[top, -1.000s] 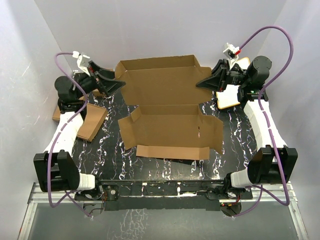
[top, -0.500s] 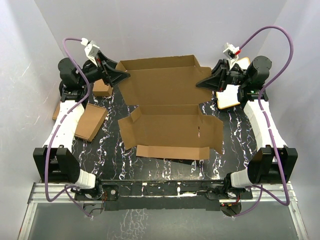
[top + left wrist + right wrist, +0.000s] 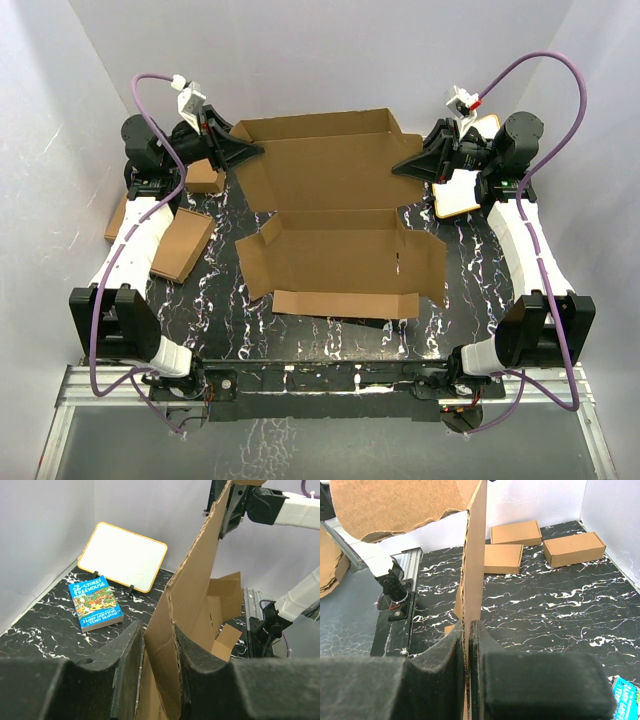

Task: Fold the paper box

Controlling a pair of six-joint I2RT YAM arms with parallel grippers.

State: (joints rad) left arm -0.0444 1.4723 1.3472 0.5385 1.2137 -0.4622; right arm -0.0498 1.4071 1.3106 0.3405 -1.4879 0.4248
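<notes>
Top external view shows the left tool [image 3: 246,150] has swung up and in to the lifted rear panel of the box [image 3: 330,215], opposite the right tool [image 3: 405,167], which is pinching that panel's other end. Left wrist view has its fingers [image 3: 125,675] either side of the card (whether they press it yet I cannot tell). The box lies mid-way on the counter [image 3: 210,300], front half flat; with both ends attended, folding the panel over looks ready to begin
</notes>
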